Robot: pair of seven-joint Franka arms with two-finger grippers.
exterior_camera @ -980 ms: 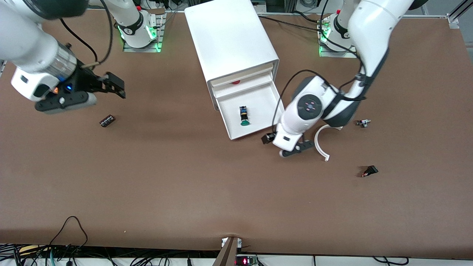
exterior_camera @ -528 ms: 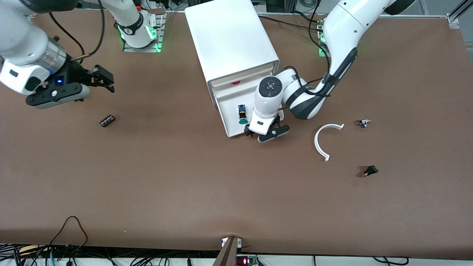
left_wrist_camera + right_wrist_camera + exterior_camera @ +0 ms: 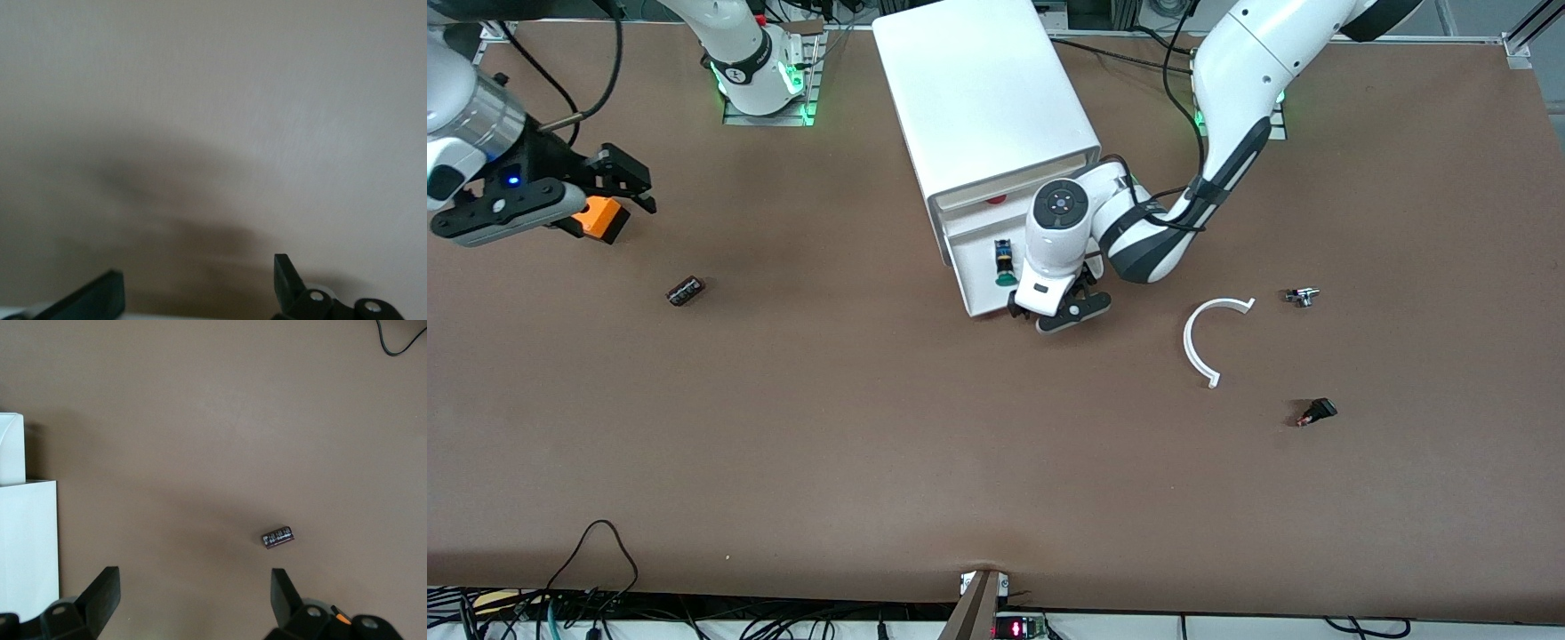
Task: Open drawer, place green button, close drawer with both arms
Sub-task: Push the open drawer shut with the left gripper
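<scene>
The white cabinet (image 3: pixel 987 98) stands in the middle of the table. Its middle drawer (image 3: pixel 971 276) is pulled partway out. The green-capped button (image 3: pixel 1003 265) lies in the drawer, cap toward the front camera. My left gripper (image 3: pixel 1051 315) is open and sits against the drawer's front. The left wrist view shows mostly the brown table top close up, between the two spread fingers (image 3: pixel 285 277). My right gripper (image 3: pixel 627 182) is open and empty, over the table toward the right arm's end; in the right wrist view it (image 3: pixel 193 590) is open over the table and a small dark component.
An orange cube (image 3: pixel 600 218) sits by the right hand. A small dark component (image 3: pixel 685 291) (image 3: pixel 278 537) lies nearer the front camera. Toward the left arm's end lie a white arc (image 3: pixel 1199 342), a small metal part (image 3: pixel 1301 296) and a black component (image 3: pixel 1316 412).
My left gripper swung from beside the drawer to its front, and the drawer slid partway in. My right arm drew back toward its end of the table, uncovering the orange cube.
</scene>
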